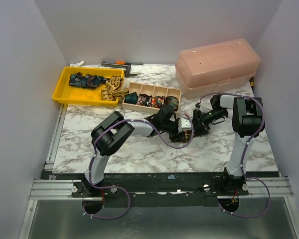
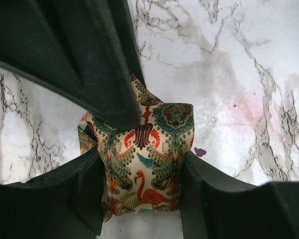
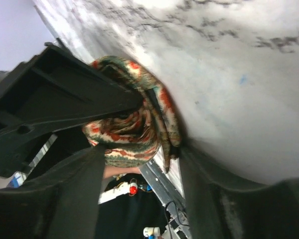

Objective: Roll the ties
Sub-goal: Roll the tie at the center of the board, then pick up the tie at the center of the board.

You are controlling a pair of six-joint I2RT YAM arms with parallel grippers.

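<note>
A rolled tie (image 2: pixel 149 149), a multicoloured coil with a flamingo print, sits on the marble table (image 2: pixel 229 59) at its middle (image 1: pixel 186 126). My left gripper (image 2: pixel 142 167) is shut on it, one finger pressed on each side. My right gripper (image 3: pixel 142 154) comes in from the right (image 1: pixel 196 121), and its fingers touch the same roll (image 3: pixel 129 129) on both sides at its end. One right finger (image 2: pixel 89 59) lies across the roll's top left. Loose ties, a dark blue one (image 1: pixel 84 79) and a tan one (image 1: pixel 113 89), lie in the yellow tray (image 1: pixel 63 94).
A wooden compartment box (image 1: pixel 139 88) behind the grippers holds rolled ties, teal (image 1: pixel 131 98), multicoloured (image 1: pixel 152 102) and dark (image 1: pixel 172 102). A pink lidded plastic box (image 1: pixel 217 64) stands at the back right. A small tool (image 1: pixel 117 63) lies at the back wall.
</note>
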